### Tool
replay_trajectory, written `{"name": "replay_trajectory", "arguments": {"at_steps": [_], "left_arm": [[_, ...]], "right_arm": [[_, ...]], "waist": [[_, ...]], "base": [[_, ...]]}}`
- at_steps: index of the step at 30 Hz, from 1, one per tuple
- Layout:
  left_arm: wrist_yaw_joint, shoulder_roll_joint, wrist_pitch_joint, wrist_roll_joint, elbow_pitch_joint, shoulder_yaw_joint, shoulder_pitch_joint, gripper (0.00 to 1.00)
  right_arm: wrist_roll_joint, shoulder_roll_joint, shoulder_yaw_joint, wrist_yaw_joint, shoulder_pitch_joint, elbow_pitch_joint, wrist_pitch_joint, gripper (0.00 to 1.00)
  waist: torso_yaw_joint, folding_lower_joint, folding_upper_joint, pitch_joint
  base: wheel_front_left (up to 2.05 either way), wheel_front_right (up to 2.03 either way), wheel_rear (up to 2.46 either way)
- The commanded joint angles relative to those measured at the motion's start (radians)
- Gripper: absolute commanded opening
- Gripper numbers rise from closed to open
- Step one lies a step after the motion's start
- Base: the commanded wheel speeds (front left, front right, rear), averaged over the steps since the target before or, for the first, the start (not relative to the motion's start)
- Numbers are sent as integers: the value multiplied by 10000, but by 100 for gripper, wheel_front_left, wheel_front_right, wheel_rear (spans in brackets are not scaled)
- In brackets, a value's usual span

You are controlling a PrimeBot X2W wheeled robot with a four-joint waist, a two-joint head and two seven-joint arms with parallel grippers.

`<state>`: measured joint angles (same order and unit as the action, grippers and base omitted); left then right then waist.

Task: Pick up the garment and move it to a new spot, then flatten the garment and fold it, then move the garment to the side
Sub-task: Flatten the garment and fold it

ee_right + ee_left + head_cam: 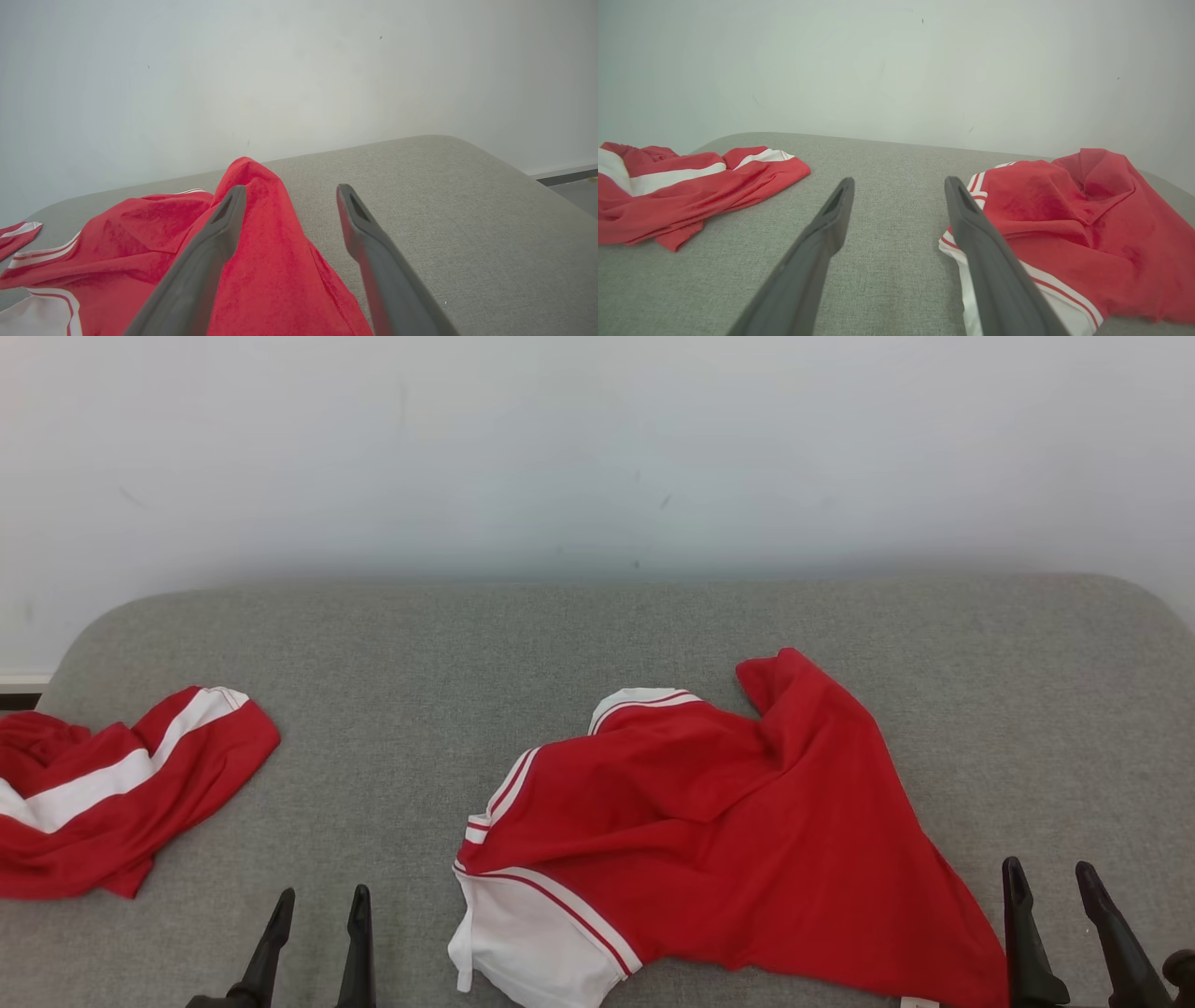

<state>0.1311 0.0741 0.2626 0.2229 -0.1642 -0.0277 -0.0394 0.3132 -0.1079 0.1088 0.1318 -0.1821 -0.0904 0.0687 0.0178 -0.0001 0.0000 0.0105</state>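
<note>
A red garment (728, 831) with white sleeves and stripes lies crumpled on the grey padded surface, right of centre. The left wrist view has the garment (1083, 233) at its right, the right wrist view has the garment (196, 261) at its lower left. My left gripper (317, 901) stands open at the bottom edge, left of the garment and apart from it, fingers (822, 242) wide with nothing between them. At the lower right, my right gripper (1053, 877) is open beside the garment's lower right corner, its left finger (205, 261) over the red cloth, holding nothing.
A second red and white garment (112, 793) lies bunched at the left edge of the grey surface (597, 635). A pale wall (597, 448) rises behind the surface. The surface's rounded right corner (490, 154) drops off to a floor strip beyond.
</note>
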Motion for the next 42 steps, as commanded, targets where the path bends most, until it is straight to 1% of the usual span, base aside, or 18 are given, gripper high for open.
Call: {"name": "replay_trajectory", "arguments": {"at_steps": [1, 6, 14, 18, 26, 32, 38, 42], "left_arm": [[-10, 49, 33, -75, 50, 36, -110, 100], [-10, 90, 33, -139, 125, 113, -144, 100], [-10, 224, 33, -161, 136, 180, -74, 100], [-10, 400, 33, -180, 56, 55, 214, 100], [-10, 766, 33, -166, -224, -541, 1167, 100], [-10, 1050, -56, 80, -891, -1182, 1961, 100], [-10, 1199, -339, 325, -1601, -1822, 2545, 100], [-12, 1245, -584, 491, -2187, -1999, 2721, 100]], "right_arm": [[-175, 41, -32, -23, 42, -43, 192, 100], [-390, 193, -122, -23, -103, -149, 737, 100], [-546, 357, -400, -23, -87, 60, 997, 100], [-545, 396, -533, -23, 80, 240, 1032, 100], [-475, 356, -735, -23, 458, 592, 1092, 100], [-412, 336, -855, -23, 685, 839, 1182, 100], [-363, 297, -942, -23, 1001, 1092, 1284, 100], [-323, 279, -1009, -23, 1150, 1241, 1373, 100]], "waist": [[-13, 1, 0, 20], [-21, 1, 0, 48], [-23, 1, 0, 12], [-103, 1, 0, -75], [-479, 1, 0, -362], [-876, 1, 0, -687], [-1248, 1, 0, -1025], [-1469, 1, 0, -1166]], "base": [[0, 0, 0], [0, 0, 0], [0, 0, 0], [0, 0, 0], [0, 0, 0], [0, 0, 0], [0, 0, 0], [0, 0, 0]]}}
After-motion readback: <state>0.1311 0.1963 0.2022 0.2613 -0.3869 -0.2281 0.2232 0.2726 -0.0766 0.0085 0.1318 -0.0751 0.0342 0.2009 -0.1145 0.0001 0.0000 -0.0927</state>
